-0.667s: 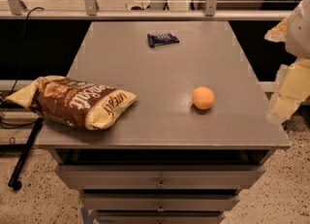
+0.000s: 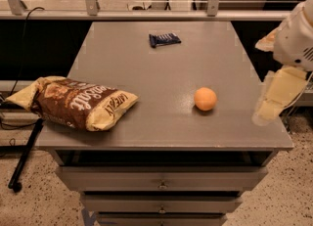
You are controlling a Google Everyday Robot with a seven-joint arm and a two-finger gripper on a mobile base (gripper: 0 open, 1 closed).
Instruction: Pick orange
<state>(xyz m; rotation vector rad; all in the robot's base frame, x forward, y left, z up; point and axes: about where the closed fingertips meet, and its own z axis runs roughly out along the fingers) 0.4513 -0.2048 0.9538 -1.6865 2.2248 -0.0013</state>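
The orange [image 2: 205,99] is a small round orange fruit. It rests on the right half of the grey table top [image 2: 161,68], towards the front. My gripper [image 2: 275,98] is a white arm end with cream-coloured parts. It hangs at the table's right edge, to the right of the orange and apart from it, at about the orange's height in the view. It holds nothing that I can see.
A brown chip bag [image 2: 78,102] lies on the table's front left and overhangs the left edge. A small dark blue wrapper [image 2: 164,39] lies at the back middle. Drawers [image 2: 161,181] sit under the top. A rail [image 2: 146,14] runs behind the table.
My gripper has moved a little to the left, nearer the table's right edge. The orange, the bag and the wrapper have not moved.
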